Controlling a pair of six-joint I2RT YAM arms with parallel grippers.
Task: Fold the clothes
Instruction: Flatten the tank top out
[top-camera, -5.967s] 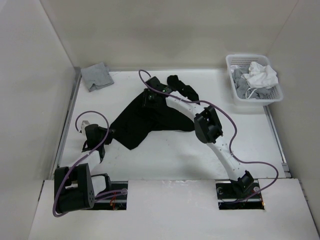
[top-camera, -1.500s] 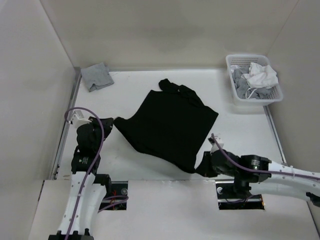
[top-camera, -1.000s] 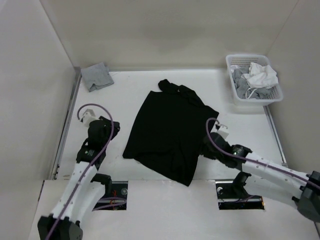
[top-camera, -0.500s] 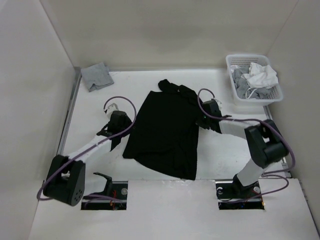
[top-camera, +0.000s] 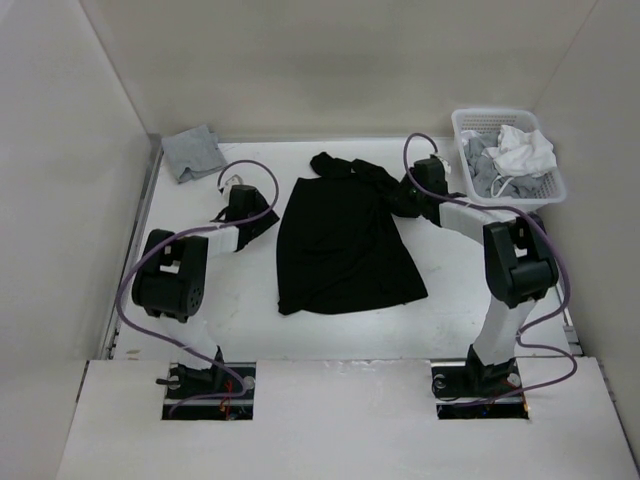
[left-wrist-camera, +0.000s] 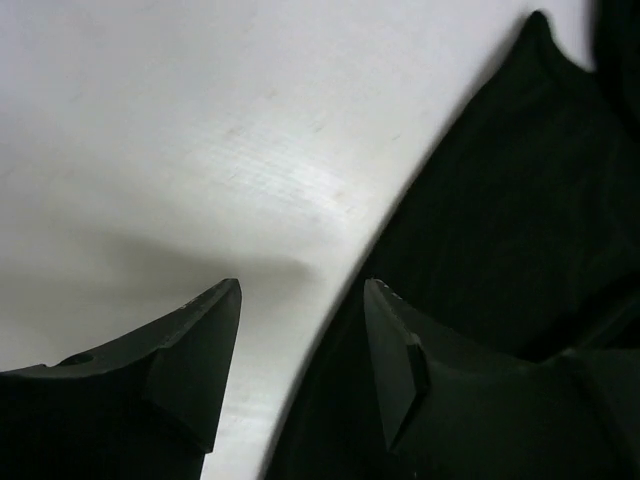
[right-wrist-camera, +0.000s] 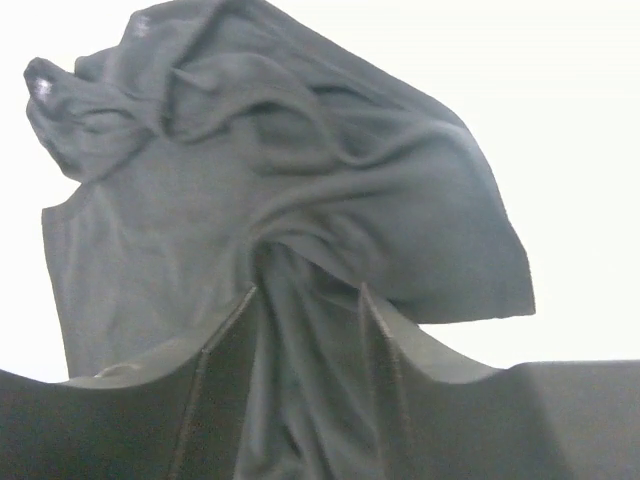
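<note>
The clothes (top-camera: 340, 240) are one black garment lying spread on the white table (top-camera: 200, 300), with its bunched collar end at the far side. My left gripper (top-camera: 264, 220) sits at the garment's left edge. In the left wrist view the left gripper (left-wrist-camera: 302, 292) is open, with bare table and the garment's edge (left-wrist-camera: 500, 200) between the fingers. My right gripper (top-camera: 402, 196) is at the garment's far right corner. In the right wrist view the right gripper (right-wrist-camera: 307, 292) stands open astride a raised ridge of the fabric (right-wrist-camera: 300, 180).
A small grey cloth (top-camera: 193, 152) lies in the far left corner. A white basket (top-camera: 508, 207) holding white and grey garments stands at the far right. Walls close the table in on three sides.
Both arms have reached farther out toward the garment's far end. The garment has been drawn straighter, its near hem now lying level. Both grippers have opened.
</note>
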